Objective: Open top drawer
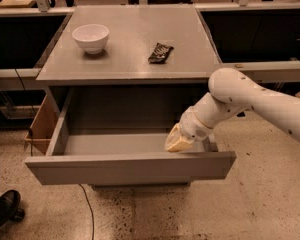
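The top drawer (pixel 130 168) is a wide matte-grey drawer with a plain flat front. It stands pulled far out of the grey cabinet, and its deep grey box interior (pixel 115 144) shows. My gripper (pixel 179 141) is at the end of the white arm that comes in from the right. It sits just inside the drawer, against the back of the front panel, right of the middle.
A white bowl (pixel 90 37) and a dark snack packet (pixel 160 52) lie on the cabinet top (pixel 130 59). A cardboard box (pixel 41 128) stands left of the cabinet. A cable (pixel 85 206) runs on the speckled floor. A dark shoe (pixel 5 209) is at the lower left.
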